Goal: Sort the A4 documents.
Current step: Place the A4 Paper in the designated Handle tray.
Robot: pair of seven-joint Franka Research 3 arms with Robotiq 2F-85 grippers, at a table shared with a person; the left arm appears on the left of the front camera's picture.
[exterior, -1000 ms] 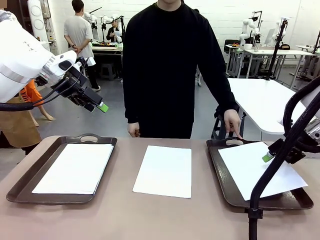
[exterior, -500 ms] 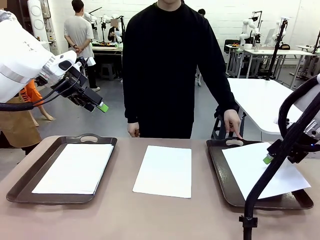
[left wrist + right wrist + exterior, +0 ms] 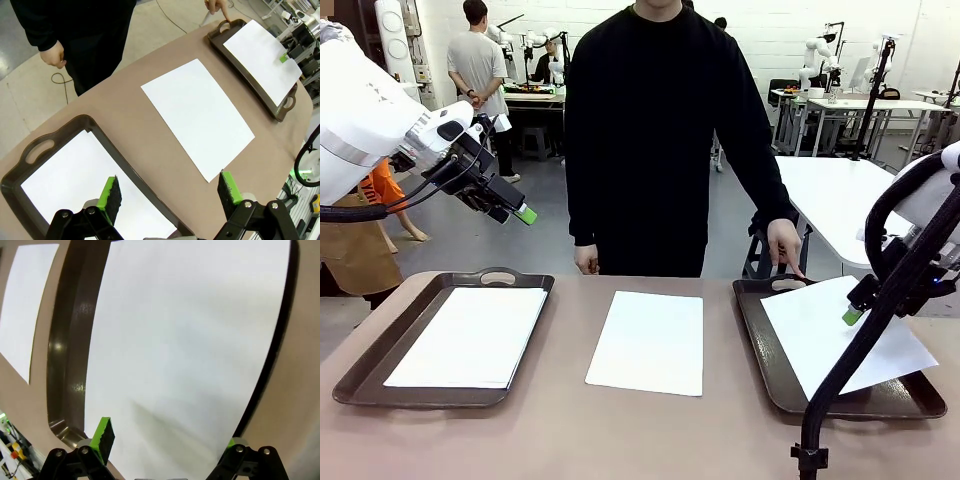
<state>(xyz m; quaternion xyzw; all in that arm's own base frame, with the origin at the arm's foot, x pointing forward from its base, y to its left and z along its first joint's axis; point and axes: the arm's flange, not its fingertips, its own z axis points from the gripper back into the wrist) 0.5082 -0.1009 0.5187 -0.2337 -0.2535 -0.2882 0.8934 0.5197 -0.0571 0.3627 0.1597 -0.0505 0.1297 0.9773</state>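
Observation:
Three white A4 documents are in view. One (image 3: 470, 335) lies in the left tray (image 3: 365, 365), one (image 3: 650, 342) lies on the bare table in the middle, and one (image 3: 835, 345) lies askew in the right tray (image 3: 760, 345). My left gripper (image 3: 515, 208) hangs open high above the left tray's far end; the left wrist view has its fingers (image 3: 111, 199) wide apart over the left tray's sheet (image 3: 60, 182) and the middle sheet (image 3: 197, 117). My right gripper (image 3: 853, 315) is open around the right tray's sheet (image 3: 190, 350), with one finger under it and the paper between its pads (image 3: 102, 436).
A person in black stands at the far side, one hand (image 3: 785, 243) on the right tray's far handle (image 3: 788, 285), the other hand (image 3: 587, 260) at the table edge. A black cable loop (image 3: 840, 380) hangs from my right arm in front of the right tray.
My right arm has risen slightly and its cable loop has swung left; the gripper stays at the right tray's sheet. The left arm and the other sheets have not moved.

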